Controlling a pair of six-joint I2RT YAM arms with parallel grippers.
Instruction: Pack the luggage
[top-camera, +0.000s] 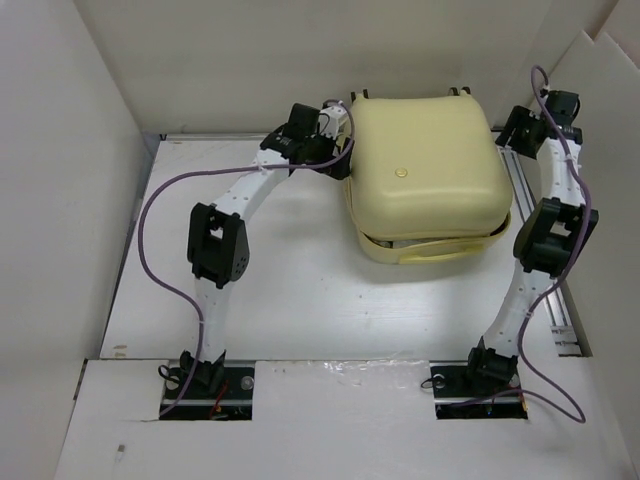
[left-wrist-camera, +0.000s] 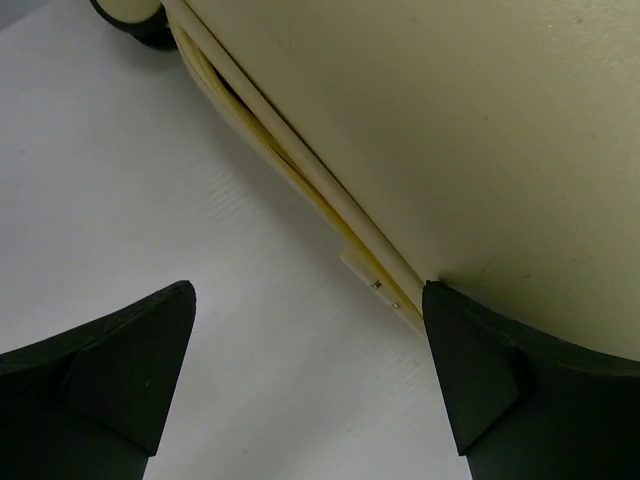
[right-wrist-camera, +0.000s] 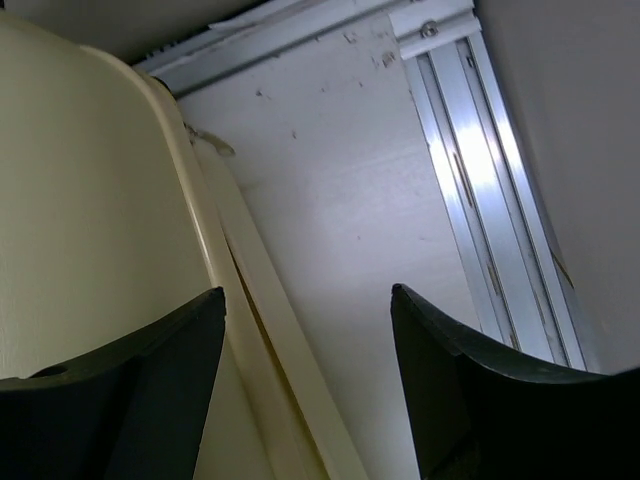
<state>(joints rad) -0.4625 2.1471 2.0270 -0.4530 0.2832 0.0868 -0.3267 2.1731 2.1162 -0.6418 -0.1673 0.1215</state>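
Toward the far right of the counter (top-camera: 280, 290) lies the luggage (top-camera: 425, 165), lid down but not fully shut, its seam (left-wrist-camera: 300, 170) gaping along the near edge. At the luggage's far-left corner the left hand (left-wrist-camera: 307, 287) stands spread wide and holds nothing: one finger is against the shell's lower curve, the other over bare counter. At the luggage's far-right side the right hand (right-wrist-camera: 307, 290) is also parted and empty, with the lip of the shell lying between its fingers. The shell looks stiff, smooth and probably slippery, and far too broad for either hand to span, so the rim at the seam seems the only place to pinch; otherwise flat pushes on the rounded sides should serve. Its weight cannot be judged, as the contents are hidden. A black wheel (left-wrist-camera: 140, 25) sits at the corner beyond the left hand. Just right of the luggage runs a metal rail (right-wrist-camera: 480, 180) with the wall close behind, leaving the right hand little room, and a purple cable (top-camera: 150, 230) loops left of the luggage
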